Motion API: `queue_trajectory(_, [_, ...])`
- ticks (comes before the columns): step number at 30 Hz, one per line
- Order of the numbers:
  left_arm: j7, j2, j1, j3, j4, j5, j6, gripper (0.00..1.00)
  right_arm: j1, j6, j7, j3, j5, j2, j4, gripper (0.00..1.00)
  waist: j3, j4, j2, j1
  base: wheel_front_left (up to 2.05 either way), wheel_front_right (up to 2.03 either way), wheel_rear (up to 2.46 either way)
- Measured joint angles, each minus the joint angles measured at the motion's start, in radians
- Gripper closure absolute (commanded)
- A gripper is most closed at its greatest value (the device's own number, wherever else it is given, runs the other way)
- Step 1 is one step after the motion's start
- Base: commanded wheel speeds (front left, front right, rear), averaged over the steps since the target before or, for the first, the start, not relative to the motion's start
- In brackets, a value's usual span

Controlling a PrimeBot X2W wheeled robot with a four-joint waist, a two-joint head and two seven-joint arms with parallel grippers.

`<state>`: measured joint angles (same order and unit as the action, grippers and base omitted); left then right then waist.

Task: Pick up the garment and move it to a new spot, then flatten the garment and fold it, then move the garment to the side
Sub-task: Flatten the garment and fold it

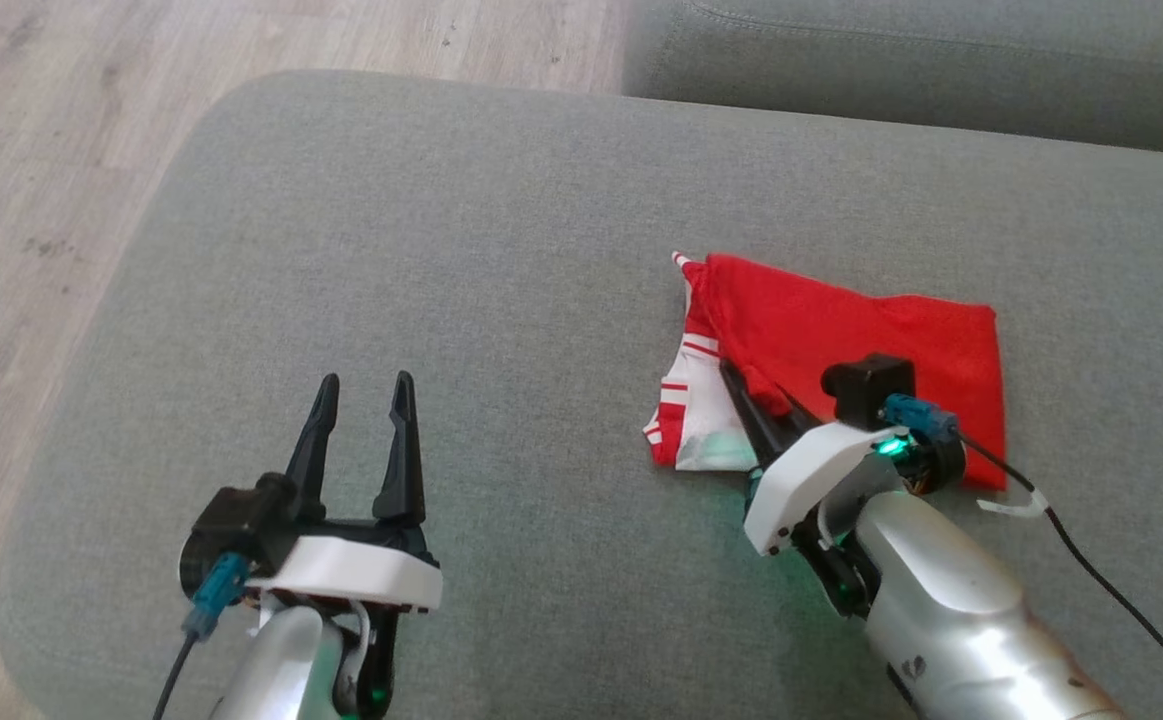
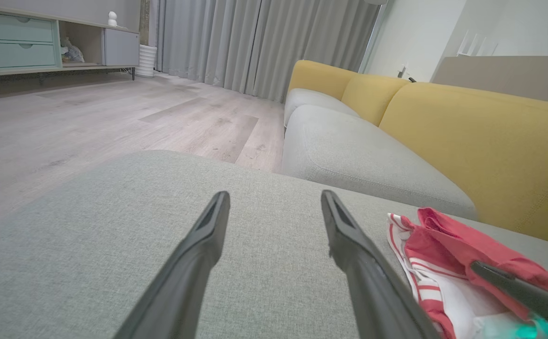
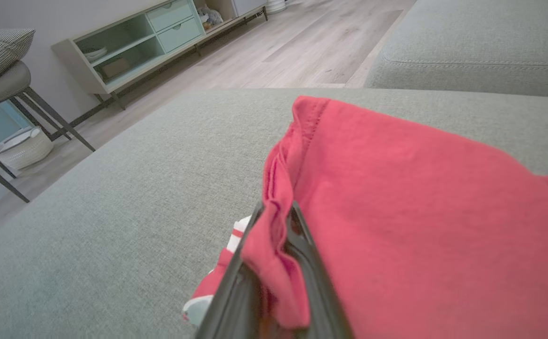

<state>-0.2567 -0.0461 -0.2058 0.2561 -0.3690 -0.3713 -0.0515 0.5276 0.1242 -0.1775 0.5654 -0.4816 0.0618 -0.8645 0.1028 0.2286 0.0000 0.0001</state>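
Garment (image 1: 841,330): red cloth, folded, with a white, red-striped layer showing along its left edge. It lies on the right half of the grey cushion (image 1: 441,250), nearer the far edge than the near one. Its long axis runs left to right, the far edge slanting nearer toward the right; the far-left corner comes to a point aimed far and left. Mostly flat, with a raised ridge of red fabric at the near-left.

Right gripper (image 1: 761,390): at the garment's near-left edge, fingers pointing far and left, closed on that ridge of red cloth, which bunches between them in the right wrist view (image 3: 276,207).

Left gripper (image 1: 366,385): near left, well apart from the garment, fingers spread over bare cushion and holding nothing (image 2: 274,197).

Surroundings: wood floor (image 1: 41,150) at left; a second grey cushion (image 1: 891,50) beyond; yellow backrest (image 2: 467,132).
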Motion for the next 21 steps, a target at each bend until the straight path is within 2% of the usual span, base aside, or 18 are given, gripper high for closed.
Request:
queue_trajectory(1, [0.0,0.0,-0.002,0.0,-0.001,0.0,0.0,0.0,0.006,0.0,-0.01,0.012,0.001,0.0,-0.016,1.0,0.003,-0.004,0.0,0.0,0.0,0.0,0.0])
queue_trajectory(2, [0.0,0.0,-0.002,0.0,-0.002,0.0,0.0,0.0,0.01,0.0,-0.014,0.019,0.001,0.0,-0.019,0.17,0.004,-0.006,0.0,0.0,0.0,0.0,0.0])
queue_trajectory(3, [0.0,0.0,-0.003,0.001,-0.004,0.0,0.0,0.0,0.015,0.0,-0.015,0.036,-0.005,0.003,-0.015,0.0,0.004,-0.008,0.0,0.0,0.0,0.0,0.0])
queue_trajectory(8, [0.0,0.0,-0.008,-0.002,-0.008,0.0,0.0,0.0,0.022,0.0,-0.031,0.109,-0.044,0.005,0.06,0.0,0.001,-0.027,0.0,0.0,0.0,0.0,0.0])
queue_trajectory(12, [0.0,0.0,-0.015,-0.012,-0.007,0.0,0.0,0.0,0.044,0.0,-0.056,0.094,-0.051,0.003,0.098,0.0,-0.005,-0.055,0.0,0.0,0.0,0.0,0.0])
queue_trajectory(15, [0.0,0.0,-0.014,-0.028,-0.002,0.0,0.0,0.0,0.069,0.0,-0.069,0.008,0.001,0.003,0.108,0.0,-0.011,-0.081,0.0,-0.0001,0.0,0.0,0.0])
queue_trajectory(16, [0.0,0.0,-0.014,-0.028,-0.002,0.0,0.0,0.0,0.069,0.0,-0.069,0.008,0.001,0.003,0.108,0.0,-0.011,-0.081,0.0,-0.0001,0.0,0.0,0.0])
queue_trajectory(17, [0.0,0.0,-0.013,-0.032,0.002,0.0,0.0,0.0,0.069,0.0,-0.072,-0.093,0.065,0.002,0.129,0.0,-0.015,-0.102,0.0,0.0,0.0,0.0,0.0])
queue_trajectory(18, [0.0,0.0,-0.013,-0.032,0.002,0.0,0.0,0.0,0.069,0.0,-0.072,-0.093,0.065,0.002,0.129,0.0,-0.015,-0.102,0.0,0.0,0.0,0.0,0.0])
queue_trajectory(21, [0.0,0.0,-0.012,-0.035,0.016,0.0,0.0,0.0,0.041,0.0,-0.073,-0.264,0.195,0.003,0.205,0.0,-0.02,-0.134,0.0,-0.0001,0.0,0.0,0.0])
